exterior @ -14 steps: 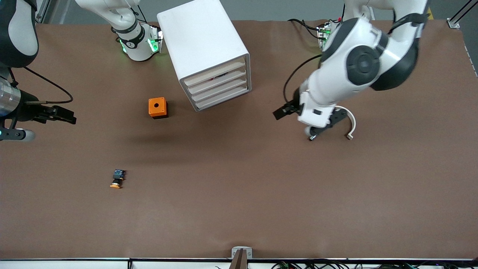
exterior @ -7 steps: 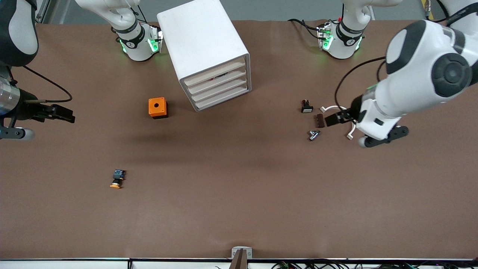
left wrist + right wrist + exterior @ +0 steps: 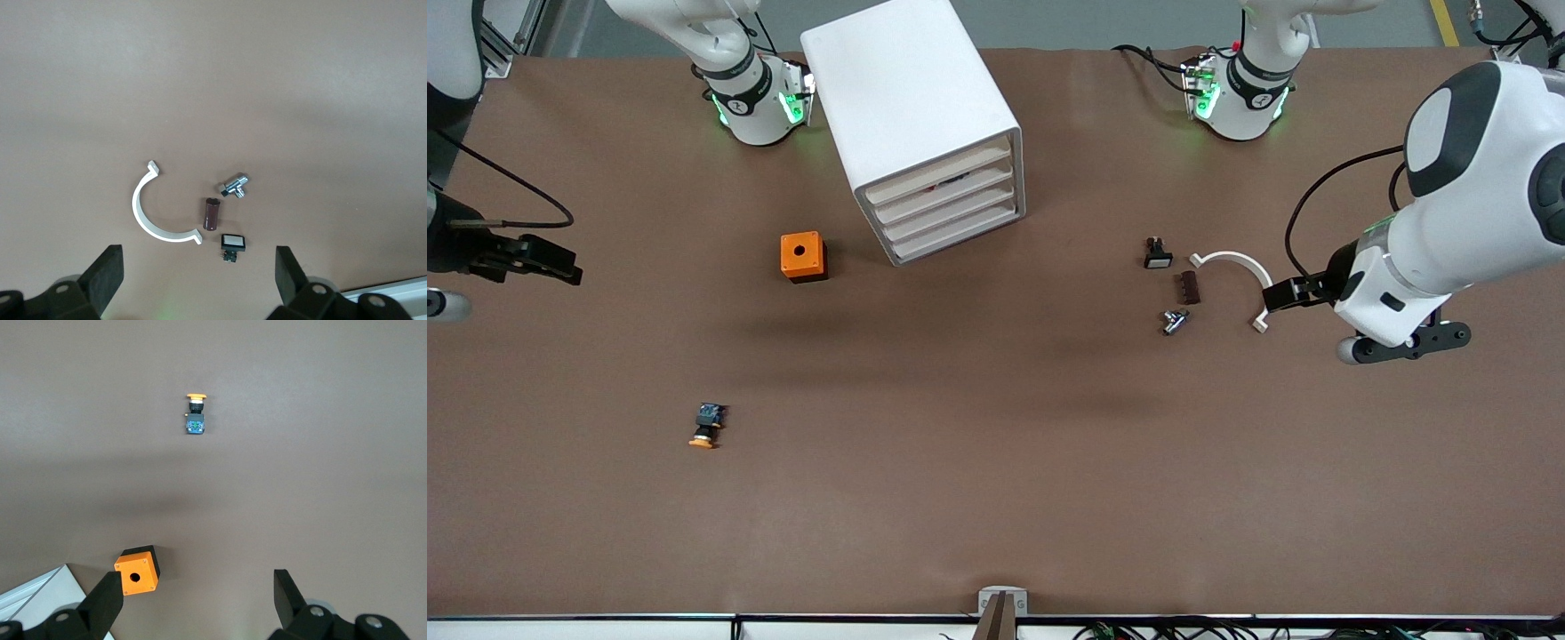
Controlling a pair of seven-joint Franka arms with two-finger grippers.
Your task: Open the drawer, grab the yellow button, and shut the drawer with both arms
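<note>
The white cabinet [image 3: 911, 107] stands near the robots' bases. Its top drawer [image 3: 938, 174] sits flush with the three below it. The button [image 3: 708, 425], orange cap on a black-and-blue body, lies on the bare table toward the right arm's end, nearer the front camera than the cabinet; the right wrist view shows the button [image 3: 195, 413] too. My right gripper [image 3: 560, 262] hangs open and empty over the table's edge at that end; in its own view the right gripper [image 3: 197, 603] is open. My left gripper [image 3: 1285, 293] hangs open beside the small parts; the left gripper [image 3: 199, 280] holds nothing.
An orange cube [image 3: 802, 256] with a round hole stands beside the cabinet. Toward the left arm's end lie a white curved clip [image 3: 1236, 265], a brown part [image 3: 1189, 287], a metal fitting [image 3: 1174, 320] and a small black part with a white face [image 3: 1157, 254].
The left arm has swung away from the cabinet toward its own end of the table, uncovering the small parts. The right gripper has drifted slightly toward its table edge.
</note>
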